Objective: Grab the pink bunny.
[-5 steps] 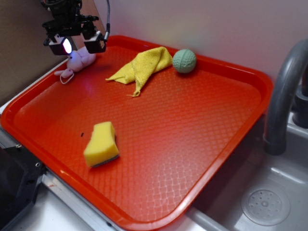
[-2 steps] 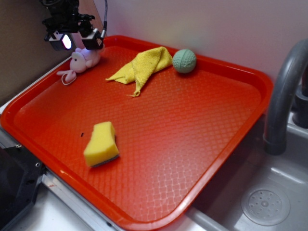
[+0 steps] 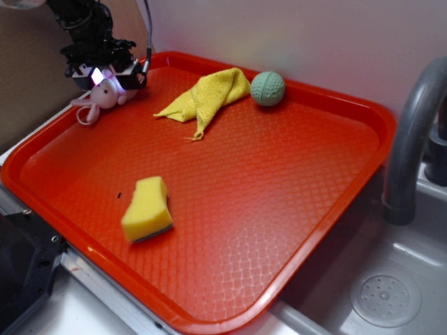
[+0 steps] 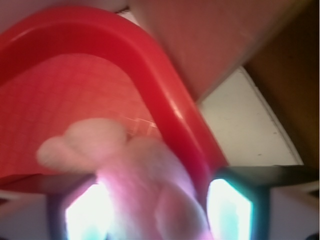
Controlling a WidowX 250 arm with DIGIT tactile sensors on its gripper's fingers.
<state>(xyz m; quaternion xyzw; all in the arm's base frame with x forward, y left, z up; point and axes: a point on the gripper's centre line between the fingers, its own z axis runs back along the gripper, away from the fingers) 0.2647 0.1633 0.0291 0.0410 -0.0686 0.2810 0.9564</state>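
**Bunny between the jaws at the tray's far corner**

Red tray [image 3: 293, 230] fills most of the frame beside a grey sink [image 3: 391, 293]. At upper left, the gripper [image 3: 105, 75] sits over the pink bunny [image 3: 98, 98], jaws open on either side of its body. The wrist view shows the bunny [image 4: 145, 180] blurred between both fingers [image 4: 227, 205]. Lower left lies a yellow sponge [image 3: 147, 209]; a yellow cloth [image 3: 206, 94] and green ball [image 3: 267, 88] sit top centre.

You see a plain pale wall [image 3: 293, 35] behind the work area and a brown panel [image 3: 28, 77] at the left. A grey curved metal faucet [image 3: 412, 132] stands at the right above a grey sink basin [image 3: 391, 293] with a round perforated drain [image 3: 385, 299]. Lighting is soft and even.
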